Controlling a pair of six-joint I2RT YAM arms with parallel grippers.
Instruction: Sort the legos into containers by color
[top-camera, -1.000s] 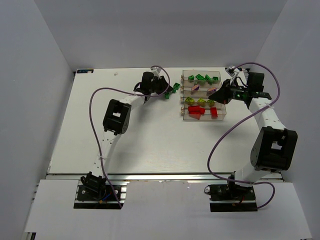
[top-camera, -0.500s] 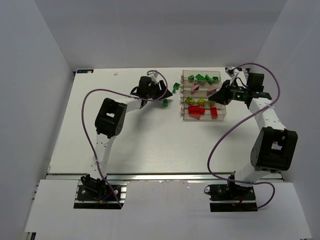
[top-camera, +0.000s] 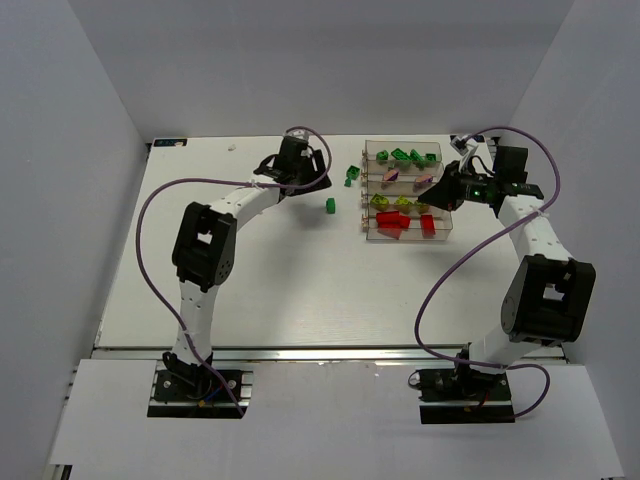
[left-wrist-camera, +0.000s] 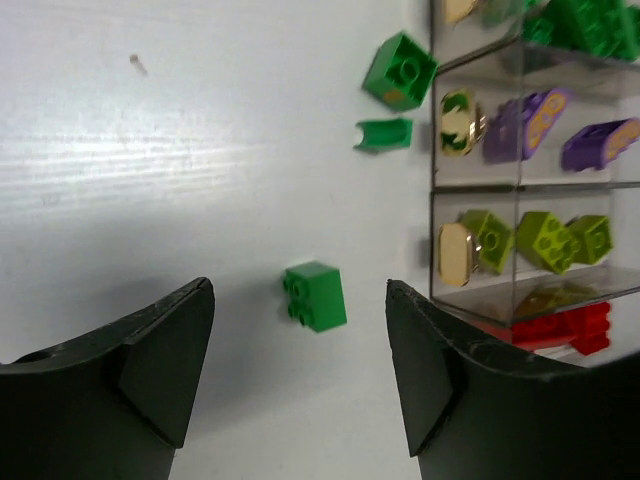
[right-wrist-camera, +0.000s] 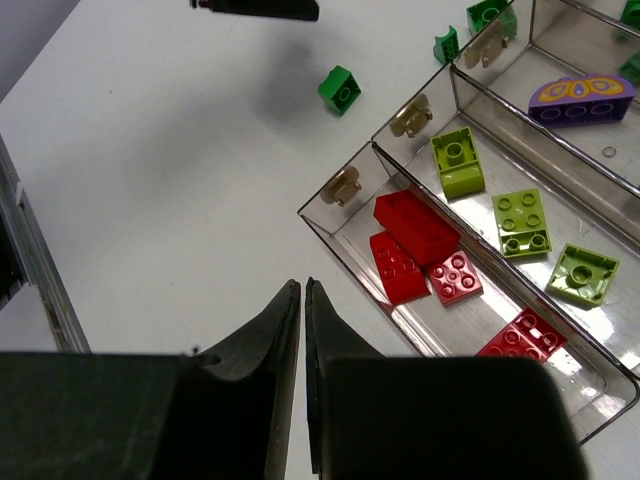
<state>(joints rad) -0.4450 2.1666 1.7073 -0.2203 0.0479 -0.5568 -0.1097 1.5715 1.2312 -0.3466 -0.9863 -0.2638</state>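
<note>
Green brick (left-wrist-camera: 315, 297), one, studs showing, loose on the white counter (top-camera: 250, 280), apart from the containers (left-wrist-camera: 432, 240).
Left gripper (left-wrist-camera: 300, 290): fingers spread wide above that brick, one to either side of it in the wrist view, holding nothing.
Square green brick (left-wrist-camera: 400, 70) and small green arch piece (left-wrist-camera: 384, 133): on the counter, just beside the end wall of the container block.
Containers: four clear bins joined side by side, at the far right of the counter. Contents, far bin to near bin: green bricks (top-camera: 405, 155); purple bricks (right-wrist-camera: 580, 95); yellow-green bricks (right-wrist-camera: 520, 220); red bricks (right-wrist-camera: 415, 240).
Right gripper (right-wrist-camera: 303, 290): fingers closed to a thin slit, empty, hovering high over the containers.
</note>
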